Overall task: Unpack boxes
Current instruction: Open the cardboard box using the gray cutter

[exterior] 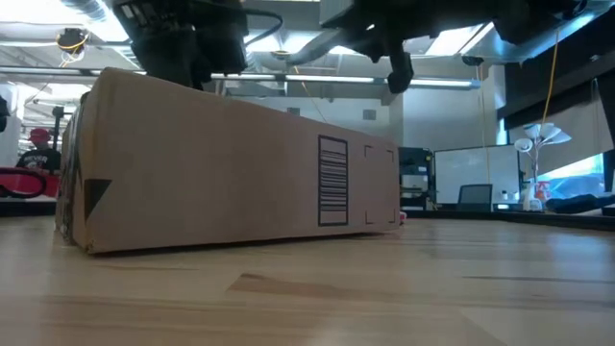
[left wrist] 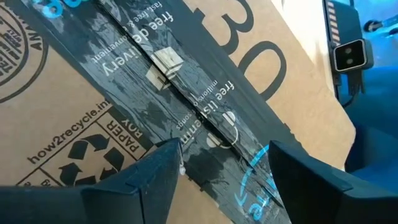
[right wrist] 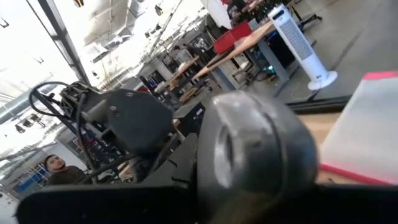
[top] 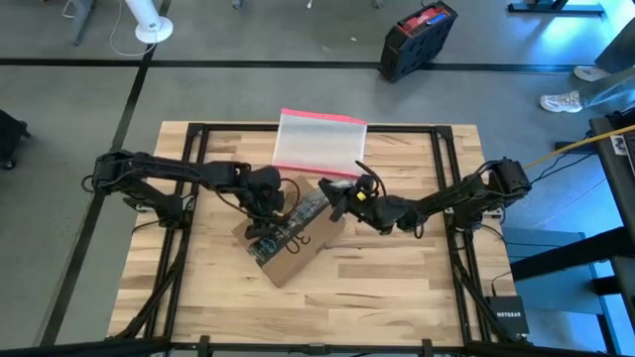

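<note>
The box (top: 290,241) lies flat at the centre of the surface (top: 397,288) in the high view, still sealed. The left claw (left wrist: 221,168) hangs released, fingers straddling the black tape strip (left wrist: 186,106). The right claw (top: 342,203) is over the box's upper right corner; its grip cannot be told. Risk: fingers may skid on the glossy tape, shoving the box aside. The cardboard is brown, with a barcode (exterior: 332,181).
</note>
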You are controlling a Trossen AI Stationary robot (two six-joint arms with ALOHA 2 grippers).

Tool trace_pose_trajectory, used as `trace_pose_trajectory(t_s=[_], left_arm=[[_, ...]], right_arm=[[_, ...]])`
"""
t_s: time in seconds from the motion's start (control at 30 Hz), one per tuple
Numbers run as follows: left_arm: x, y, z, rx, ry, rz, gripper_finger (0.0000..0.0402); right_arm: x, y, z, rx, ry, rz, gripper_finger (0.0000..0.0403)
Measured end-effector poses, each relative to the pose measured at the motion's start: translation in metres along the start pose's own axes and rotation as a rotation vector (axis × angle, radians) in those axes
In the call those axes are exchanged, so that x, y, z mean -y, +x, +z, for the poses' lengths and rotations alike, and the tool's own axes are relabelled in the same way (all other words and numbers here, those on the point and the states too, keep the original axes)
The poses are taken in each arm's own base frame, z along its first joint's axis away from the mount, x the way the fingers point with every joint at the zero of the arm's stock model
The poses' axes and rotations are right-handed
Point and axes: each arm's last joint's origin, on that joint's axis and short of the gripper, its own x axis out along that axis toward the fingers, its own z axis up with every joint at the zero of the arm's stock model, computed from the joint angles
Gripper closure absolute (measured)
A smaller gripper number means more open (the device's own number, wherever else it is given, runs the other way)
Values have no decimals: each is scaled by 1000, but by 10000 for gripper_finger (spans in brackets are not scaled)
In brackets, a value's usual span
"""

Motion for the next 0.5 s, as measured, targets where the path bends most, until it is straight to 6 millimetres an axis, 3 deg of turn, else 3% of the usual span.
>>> trace_pose_trajectory(t_s=[0.5], left_arm=[[8, 4, -1, -17, 26, 14, 163]], right_arm=[[23, -4, -18, -69, 63, -253, 336]])
